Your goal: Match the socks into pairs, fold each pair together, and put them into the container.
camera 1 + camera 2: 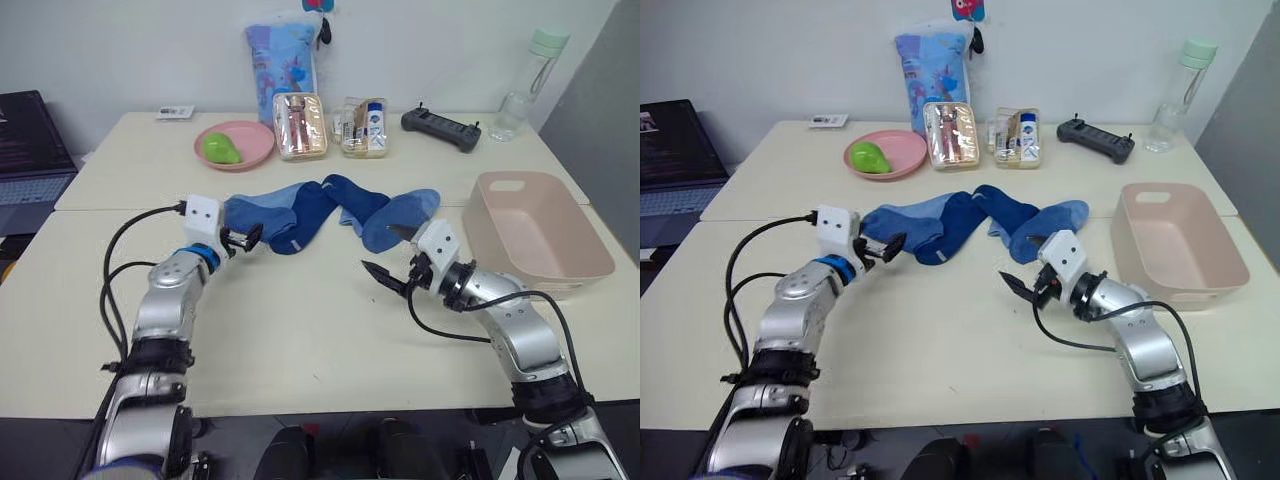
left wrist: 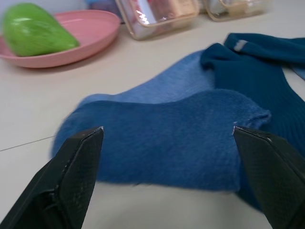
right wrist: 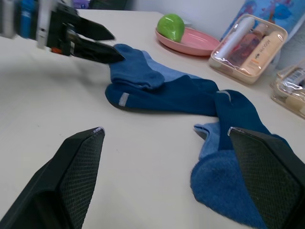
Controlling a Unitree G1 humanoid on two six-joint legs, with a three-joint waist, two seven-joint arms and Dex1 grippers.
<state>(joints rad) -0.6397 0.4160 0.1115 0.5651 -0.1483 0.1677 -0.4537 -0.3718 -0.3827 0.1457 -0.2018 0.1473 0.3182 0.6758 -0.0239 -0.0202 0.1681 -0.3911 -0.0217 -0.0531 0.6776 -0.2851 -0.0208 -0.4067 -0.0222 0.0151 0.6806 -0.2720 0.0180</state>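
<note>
Socks (image 1: 330, 212): four lie unpaired and unfolded in an overlapping row at table centre, dark and light blue mixed.
Container (image 1: 535, 232): pink bin at 3 o'clock of the socks; nothing has been placed in it.
Left gripper (image 1: 243, 238): spread wide, nothing held, at the 9 o'clock sock end.
Right gripper (image 1: 392, 272): spread wide, nothing held, near the 4 o'clock sock.
Progress: judged not begun; pairing, folding, binning remain.

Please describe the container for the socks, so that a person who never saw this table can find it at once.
Look at the cream table and go to its edge on the robot's right side. There, just beyond the right gripper and the row of blue socks, stands a pale pink rectangular plastic bin with rounded corners, nothing inside. Unlike the round pink plate near the wall, it is deep, with a handle slot.
</note>
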